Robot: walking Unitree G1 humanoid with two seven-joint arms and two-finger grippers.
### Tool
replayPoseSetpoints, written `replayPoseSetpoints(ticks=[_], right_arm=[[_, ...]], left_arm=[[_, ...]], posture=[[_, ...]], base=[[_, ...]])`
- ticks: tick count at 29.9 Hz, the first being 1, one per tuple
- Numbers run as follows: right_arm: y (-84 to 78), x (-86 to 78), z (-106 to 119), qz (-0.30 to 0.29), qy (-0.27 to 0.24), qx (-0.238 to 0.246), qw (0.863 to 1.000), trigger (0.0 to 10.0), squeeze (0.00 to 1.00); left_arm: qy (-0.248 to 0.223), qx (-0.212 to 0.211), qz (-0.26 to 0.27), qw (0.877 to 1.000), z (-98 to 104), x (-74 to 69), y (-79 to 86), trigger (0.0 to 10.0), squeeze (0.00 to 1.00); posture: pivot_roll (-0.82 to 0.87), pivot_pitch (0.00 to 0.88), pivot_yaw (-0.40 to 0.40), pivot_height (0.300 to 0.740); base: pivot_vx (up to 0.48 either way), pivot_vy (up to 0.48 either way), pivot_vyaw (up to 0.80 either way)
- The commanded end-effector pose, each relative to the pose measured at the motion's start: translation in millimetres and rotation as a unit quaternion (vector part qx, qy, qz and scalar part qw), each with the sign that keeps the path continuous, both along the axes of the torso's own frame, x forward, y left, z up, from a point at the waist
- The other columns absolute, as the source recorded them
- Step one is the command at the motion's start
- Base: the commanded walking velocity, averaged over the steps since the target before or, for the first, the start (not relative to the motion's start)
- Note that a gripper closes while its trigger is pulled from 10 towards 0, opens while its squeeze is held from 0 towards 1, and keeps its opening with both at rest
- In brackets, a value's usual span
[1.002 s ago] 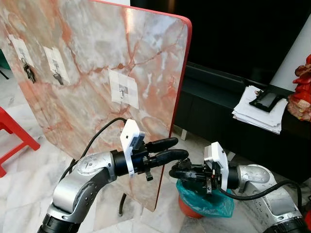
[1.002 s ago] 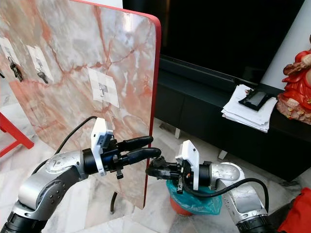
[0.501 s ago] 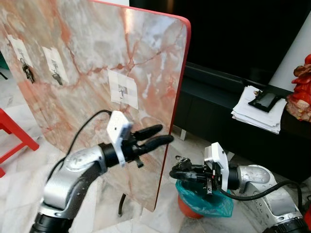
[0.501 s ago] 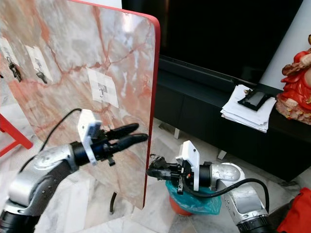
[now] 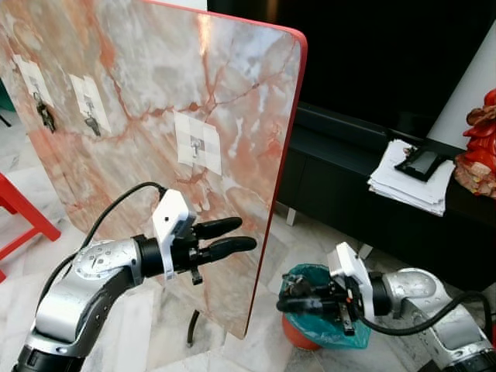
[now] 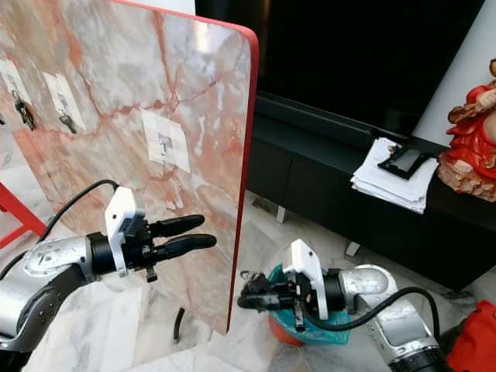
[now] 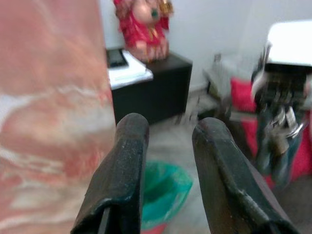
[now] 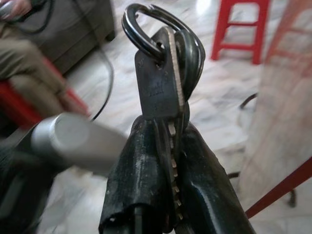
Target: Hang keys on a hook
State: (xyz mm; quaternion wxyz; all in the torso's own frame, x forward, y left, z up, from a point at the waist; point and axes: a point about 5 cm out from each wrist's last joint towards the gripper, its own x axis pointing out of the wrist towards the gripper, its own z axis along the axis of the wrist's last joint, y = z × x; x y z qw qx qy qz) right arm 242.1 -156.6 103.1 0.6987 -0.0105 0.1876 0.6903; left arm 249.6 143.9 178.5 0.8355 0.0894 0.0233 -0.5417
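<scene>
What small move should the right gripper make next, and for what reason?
Probably bring the right gripper toward the open left one, which is to take the keys for the empty hook on the marble board. The right gripper is shut on the keys, ring upward, but sits low beside the board's red edge; the other two hooks already carry keys.

Board [image 5: 155, 116] on the left, 3 hooks [image 5: 196, 145] on it; bin [image 5: 314, 306] right of its edge.

1. No legible text, brand or number appears anywhere.
2. A faint stamped mark on the dull silver metal key [image 8: 158, 90] is too blurred to read.
</scene>
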Motion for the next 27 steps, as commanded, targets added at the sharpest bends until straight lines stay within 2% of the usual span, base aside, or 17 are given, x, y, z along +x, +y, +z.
replayPoseSetpoints(ticks=[1,5,10,16,19,21,22,24,27], right_arm=[[0.1,-0.2,6,0.023,-0.012,-0.009,1.0,0.0,0.0],[1.4,4.2,10,0.035,-0.019,-0.012,0.999,0.0,0.0],[12.1,6.3,18,0.061,-0.033,-0.001,0.998,0.0,0.0],[17.5,9.9,23,0.082,-0.047,-0.003,0.996,0.0,0.0],[19.1,11.5,25,0.089,-0.052,-0.006,0.995,0.0,0.0],[19.6,12.7,25,0.091,-0.055,-0.01,0.994,0.0,0.0],[19.8,14.4,25,0.092,-0.057,-0.012,0.994,0.0,0.0],[20.1,15.3,25,0.092,-0.058,-0.012,0.994,0.0,0.0],[21.6,16.4,26,0.098,-0.065,-0.018,0.993,0.0,0.0]], left_arm=[[-0.037,0.024,-0.006,0.999,0,-1.8,-4.2,10.0,0.0],[-0.069,0.034,-0.011,0.997,-2,-4.8,-14.2,10.0,0.0],[-0.12,0.03,-0.023,0.992,-4,-9.4,-28.6,10.0,0.0],[-0.134,0.061,-0.089,0.985,-13,-25.0,-40.7,10.0,0.0],[-0.141,0.079,-0.113,0.98,-16,-30.0,-42.5,10.0,0.0],[-0.152,0.111,-0.132,0.973,-20,-32.5,-40.7,10.0,0.0],[-0.164,0.141,-0.146,0.965,-24,-33.8,-38.5,10.0,0.0],[-0.176,0.149,-0.145,0.962,-24,-32.6,-37.8,10.0,0.0],[-0.195,0.132,-0.123,0.964,-19,-25.8,-40.5,10.0,0.0]], posture=[[-0.03,0.0,-0.107,0.74],[-0.03,0.0,-0.108,0.74],[-0.03,0.0,-0.107,0.74],[-0.03,0.0,-0.107,0.74],[-0.03,0.0,-0.108,0.74],[-0.03,0.0,-0.11,0.74],[-0.03,0.0,-0.11,0.74],[-0.03,0.0,-0.11,0.74],[-0.03,0.0,-0.112,0.74]], base=[[0.0,0.0,0.0],[0.0,0.0,0.0],[0.0,0.0,0.0],[0.0,0.0,0.0],[0.0,0.0,0.0],[0.0,0.0,0.0],[0.0,0.0,0.0],[0.0,0.0,0.0],[0.0,0.0,0.0]])
